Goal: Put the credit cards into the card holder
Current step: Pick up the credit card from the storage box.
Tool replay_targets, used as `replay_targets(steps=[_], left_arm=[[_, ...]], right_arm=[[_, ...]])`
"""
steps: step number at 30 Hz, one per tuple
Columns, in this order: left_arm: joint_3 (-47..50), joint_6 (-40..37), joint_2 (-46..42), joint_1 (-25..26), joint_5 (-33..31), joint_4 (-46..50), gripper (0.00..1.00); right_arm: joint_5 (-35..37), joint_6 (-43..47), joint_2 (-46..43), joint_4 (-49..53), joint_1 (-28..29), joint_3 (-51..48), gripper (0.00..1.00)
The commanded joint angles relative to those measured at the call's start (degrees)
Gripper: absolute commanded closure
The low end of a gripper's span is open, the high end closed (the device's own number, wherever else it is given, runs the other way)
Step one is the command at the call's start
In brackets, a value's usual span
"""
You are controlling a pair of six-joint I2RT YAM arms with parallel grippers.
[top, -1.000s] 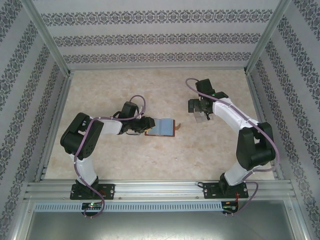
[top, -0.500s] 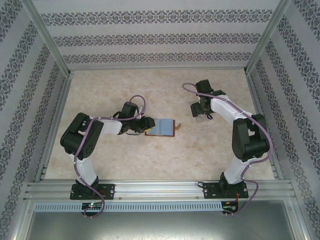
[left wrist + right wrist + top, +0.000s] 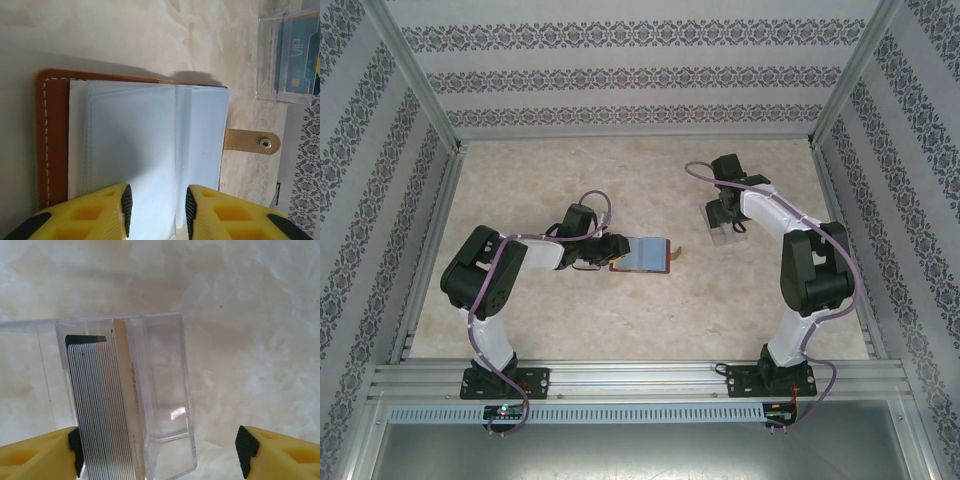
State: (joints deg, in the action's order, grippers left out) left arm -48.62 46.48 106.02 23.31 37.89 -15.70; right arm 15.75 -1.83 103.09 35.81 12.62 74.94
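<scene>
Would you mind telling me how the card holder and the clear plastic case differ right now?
The card holder is opaque brown leather with pale lining; the clear case is transparent plastic. The card holder lies open, its sleeves looking empty; the clear case holds a stack of cards. The left gripper is narrowly parted over the card holder, the right gripper wide open over the clear case. Both rest on the table.

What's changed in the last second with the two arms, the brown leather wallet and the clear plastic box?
The right arm's elbow swung inward to the left and folded up, while the open right gripper stayed over the clear plastic case holding the stacked credit cards. Nothing was gripped or released. The left gripper and the open reddish-brown leather card holder did not move.
</scene>
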Motion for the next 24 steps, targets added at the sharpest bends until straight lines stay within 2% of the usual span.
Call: replay_targets(steps=[1,11,19,24], left_arm=[[2.2,-0.5,1.4,1.6,-2.7,4.5,0.63],[2.3,-0.6,1.0,1.7,-2.9,4.7,0.63],[2.3,-0.5,0.9,2.0,-3.1,4.7,0.63],[2.1,-0.6,1.0,2.1,-2.9,4.8,0.63]], right_arm=[[3.0,0.7,0.3,1.4,-0.1,0.9,0.27],[7.4,1.9,-2.4,0.9,1.0,0.6,0.3],[7.3,2.2,-3.9,0.0,1.2,-0.2,0.42],[6.5,2.7,-2.7,0.7,1.4,0.2,0.56]])
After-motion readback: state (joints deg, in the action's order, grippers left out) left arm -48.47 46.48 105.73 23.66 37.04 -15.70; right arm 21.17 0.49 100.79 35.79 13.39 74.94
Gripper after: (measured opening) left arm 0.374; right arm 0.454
